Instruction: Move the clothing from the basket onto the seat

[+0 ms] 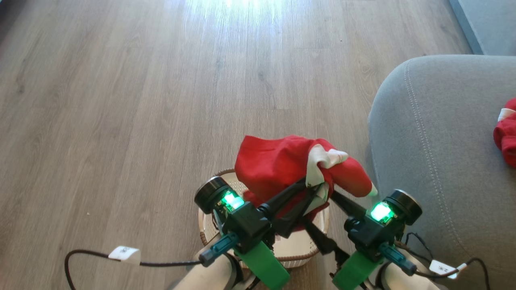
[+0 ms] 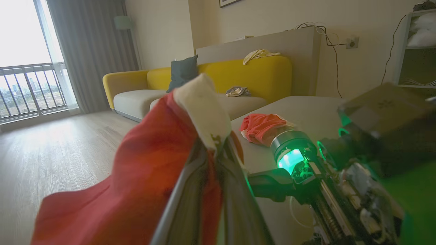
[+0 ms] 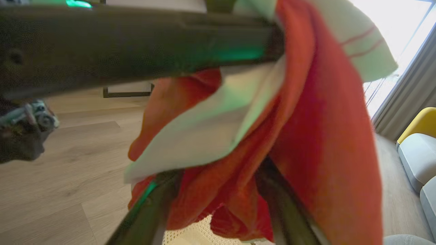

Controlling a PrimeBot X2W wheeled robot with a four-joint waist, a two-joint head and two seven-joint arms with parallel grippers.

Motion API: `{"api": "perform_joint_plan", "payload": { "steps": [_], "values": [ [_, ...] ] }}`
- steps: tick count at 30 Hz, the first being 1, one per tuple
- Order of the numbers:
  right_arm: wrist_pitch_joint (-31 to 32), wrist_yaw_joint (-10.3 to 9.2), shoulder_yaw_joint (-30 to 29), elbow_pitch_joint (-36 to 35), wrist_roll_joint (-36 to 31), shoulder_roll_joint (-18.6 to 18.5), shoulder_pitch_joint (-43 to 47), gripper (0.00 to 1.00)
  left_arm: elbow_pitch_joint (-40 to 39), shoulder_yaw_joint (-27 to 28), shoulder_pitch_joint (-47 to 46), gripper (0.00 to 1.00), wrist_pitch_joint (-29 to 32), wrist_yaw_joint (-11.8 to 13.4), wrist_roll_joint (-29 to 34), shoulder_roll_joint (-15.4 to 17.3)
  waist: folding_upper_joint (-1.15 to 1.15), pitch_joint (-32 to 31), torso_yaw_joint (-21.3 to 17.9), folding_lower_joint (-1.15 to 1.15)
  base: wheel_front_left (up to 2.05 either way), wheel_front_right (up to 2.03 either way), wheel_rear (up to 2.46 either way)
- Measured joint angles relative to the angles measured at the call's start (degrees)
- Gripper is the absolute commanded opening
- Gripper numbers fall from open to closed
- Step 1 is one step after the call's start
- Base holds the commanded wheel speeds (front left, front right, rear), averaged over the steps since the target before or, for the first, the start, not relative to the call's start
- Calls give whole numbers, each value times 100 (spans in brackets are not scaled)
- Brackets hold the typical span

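While wood floor (image 1: 121, 100) spreads beneath, left gripper (image 1: 312, 186) clamps clothing (image 1: 274, 165), right gripper (image 1: 318, 207) gapes.

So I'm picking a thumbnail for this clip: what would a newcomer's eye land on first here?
The bright red garment, bunched and held up over the basket at bottom centre, pinched in the left tool. Next, the green lights glowing on both wrists, then a second red garment lying on the grey seat at the right edge.
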Motion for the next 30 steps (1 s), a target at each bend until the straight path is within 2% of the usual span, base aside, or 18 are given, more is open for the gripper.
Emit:
{"api": "perform_joint_plan", "payload": {
  "steps": [2, 14, 20, 21, 22, 23, 24, 25, 30],
  "values": [
    [0, -1, -15, 71, 5, 54, 0, 0, 0, 2, 0, 0, 0, -1, 0, 3, 0, 1, 6, 0, 0, 0, 0],
    [0, -1, -468, -182, 207, 458, 27, 0, -124, 64, 0, 0, 0, -8, -7, 2, 0, 33, 74, 0, 0, 0, 0],
    [0, -1, -485, -323, 203, 578, 28, 0, -166, 145, 0, 0, 0, -51, -7, 2, 0, 32, 66, 0, 0, 0, 0],
    [0, 0, -535, -357, 194, 592, 31, 0, -190, 155, 0, 15, 0, -51, -7, 2, 0, 31, 63, 0, 0, 0, 0],
    [0, -1, -576, -387, 194, 605, 32, 0, -203, 159, 0, 40, -1, -51, -7, 1, 0, 30, 61, 0, 0, 0, 0],
    [0, -1, -614, -421, 188, 623, 32, 0, -211, 163, 0, 58, -1, -51, -5, 1, 0, 29, 60, 0, 0, 0, 0],
    [0, -1, -634, -442, 187, 638, 32, 0, -216, 165, 0, 91, -2, -51, -5, 1, 0, 28, 58, 0, 0, 0, 0],
    [0, -1, -645, -448, 187, 650, 33, 0, -218, 168, 0, 100, -25, -51, -5, 1, 0, 25, 59, 0, 0, 0, 0],
    [0, -1, -783, -569, 136, 668, 54, 0, -216, 183, 1, 100, -26, -52, -5, 1, 0, 13, 61, 0, 0, 0, 0]
  ]
}}
